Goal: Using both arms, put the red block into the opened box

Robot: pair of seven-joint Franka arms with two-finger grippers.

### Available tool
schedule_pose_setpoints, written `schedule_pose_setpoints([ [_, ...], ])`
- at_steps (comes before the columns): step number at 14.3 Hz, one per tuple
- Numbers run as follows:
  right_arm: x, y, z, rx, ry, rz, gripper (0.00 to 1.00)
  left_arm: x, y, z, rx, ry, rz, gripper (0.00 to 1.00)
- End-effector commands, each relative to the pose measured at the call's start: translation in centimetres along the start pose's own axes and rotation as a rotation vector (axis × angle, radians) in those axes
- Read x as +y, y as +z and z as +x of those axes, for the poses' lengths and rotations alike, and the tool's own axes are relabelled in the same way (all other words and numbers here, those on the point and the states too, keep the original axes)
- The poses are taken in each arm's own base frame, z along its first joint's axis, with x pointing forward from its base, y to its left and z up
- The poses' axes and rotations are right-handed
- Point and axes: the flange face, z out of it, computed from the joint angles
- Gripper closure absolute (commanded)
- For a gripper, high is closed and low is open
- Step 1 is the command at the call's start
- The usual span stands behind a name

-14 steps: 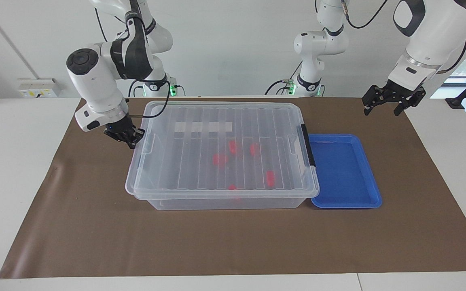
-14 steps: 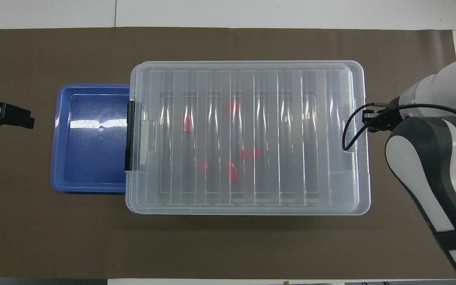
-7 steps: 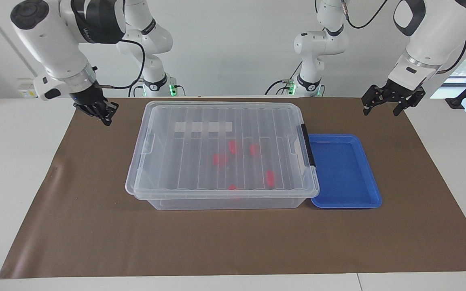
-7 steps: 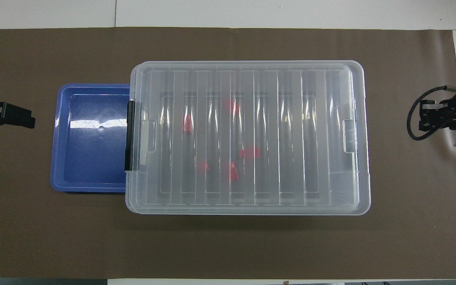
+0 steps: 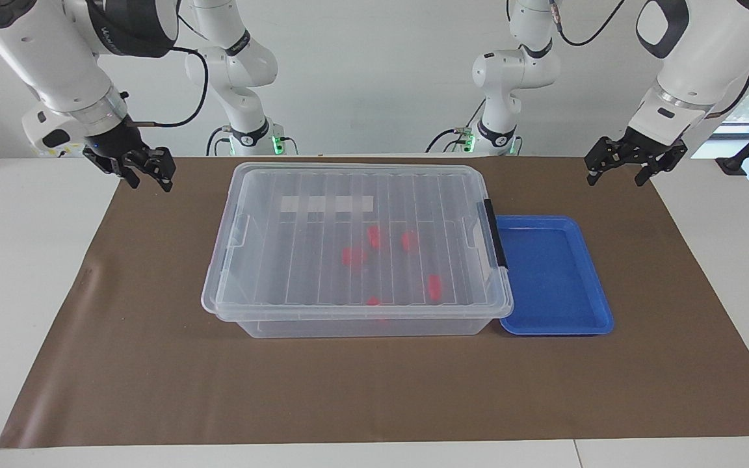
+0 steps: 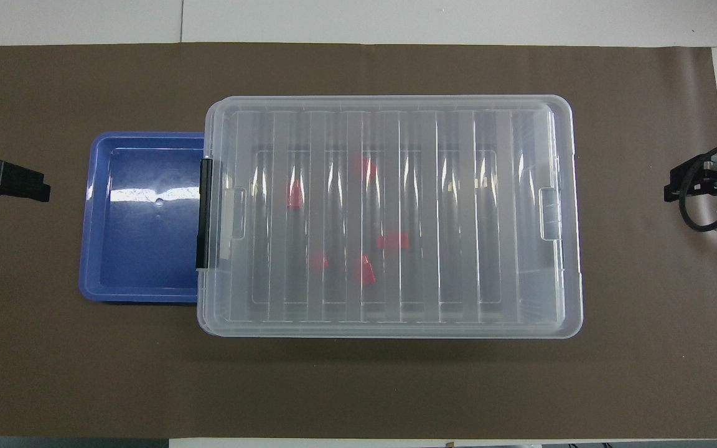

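Observation:
The clear box [image 5: 264, 260] [image 6: 520, 249] stands mid-mat with its ribbed lid lying on it. Several red blocks [image 5: 353, 255] [image 6: 392, 240] show through the lid, resting on the box floor. My right gripper [image 5: 148, 177] [image 6: 682, 186] hangs open and holds nothing, over the mat's edge at the right arm's end, well apart from the box. Over the mat's edge at the left arm's end, my left gripper [image 5: 614, 175] [image 6: 28, 186] waits open and holds nothing.
A shallow blue tray [image 5: 553, 279] [image 6: 140, 249] with nothing in it sits against the box toward the left arm's end. A black latch [image 5: 495, 234] runs down that end of the lid. Brown mat [image 5: 361, 390] covers the table.
My right gripper has left the box's end at the lid handle, risen, swung out to the mat's edge and opened. The left arm, lid and blocks have not moved.

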Motion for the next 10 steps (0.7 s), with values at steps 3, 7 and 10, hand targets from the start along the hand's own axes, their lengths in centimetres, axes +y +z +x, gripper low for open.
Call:
schedule_pose_setpoints([
  [3,-0.09,-0.53,0.34,0.026,-0.025,0.01,0.0,-0.07,-0.11,-0.77,-0.002,0.005,-0.013,0.0],
  [7,-0.8,-0.84,0.06,0.031,-0.04,0.008,0.0,-0.24,-0.12,-0.77,0.0,0.001,-0.013,0.0],
  [10,-0.71,-0.82,-0.01,0.028,-0.039,0.008,0.0,-0.24,-0.12,-0.77,0.0,0.001,-0.013,0.0],
])
